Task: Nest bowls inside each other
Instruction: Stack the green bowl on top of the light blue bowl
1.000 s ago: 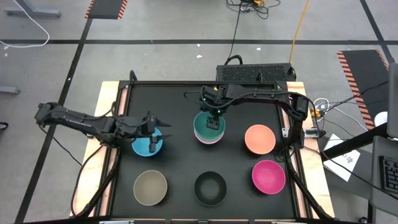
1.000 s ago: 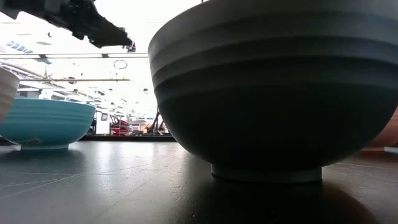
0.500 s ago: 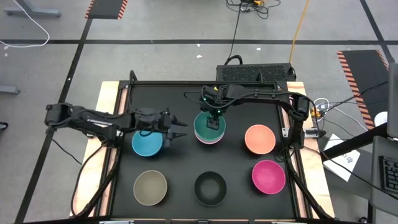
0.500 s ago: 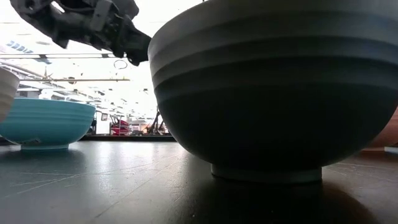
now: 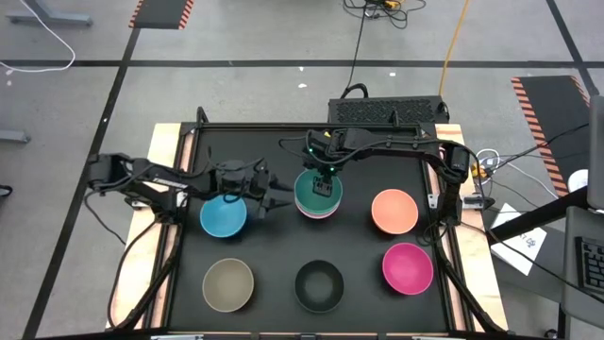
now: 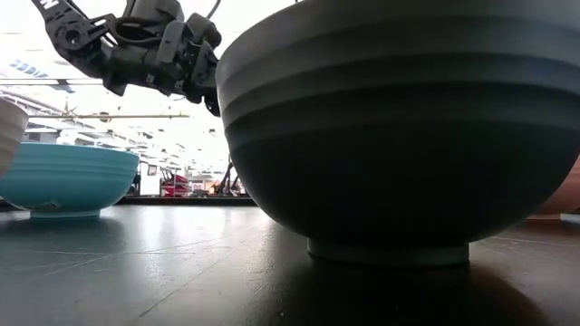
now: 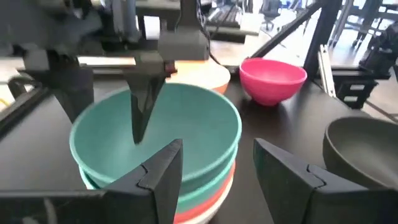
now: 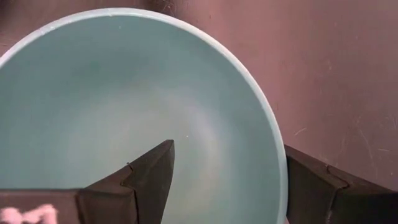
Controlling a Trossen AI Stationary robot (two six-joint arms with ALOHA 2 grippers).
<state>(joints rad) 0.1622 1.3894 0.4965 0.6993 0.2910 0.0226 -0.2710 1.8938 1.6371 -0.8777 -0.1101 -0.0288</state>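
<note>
A stack of nested bowls (image 5: 318, 196) stands mid-table, a teal-green bowl (image 7: 155, 134) on top and pink and white rims below it. My right gripper (image 5: 324, 185) hangs open over it, pointing down. One finger (image 8: 149, 174) stands inside the top bowl and the other (image 8: 317, 183) outside its rim, without visible touch. My left gripper (image 5: 279, 195) is open and holds nothing. It floats nearly level between a light blue bowl (image 5: 224, 218) and the stack, pointing at the stack (image 7: 186, 205). Each loose bowl rests on its foot.
An orange bowl (image 5: 394, 211) and a magenta bowl (image 5: 408, 267) stand on the right, with a black bowl (image 5: 319, 285) and a tan bowl (image 5: 228, 285) near the front. A raised frame (image 5: 184, 170) borders the black table top.
My left gripper has moved from above the light blue bowl toward the table's right, into the gap before the stack. It has sunk and stayed nearly level. No bowl has moved.
</note>
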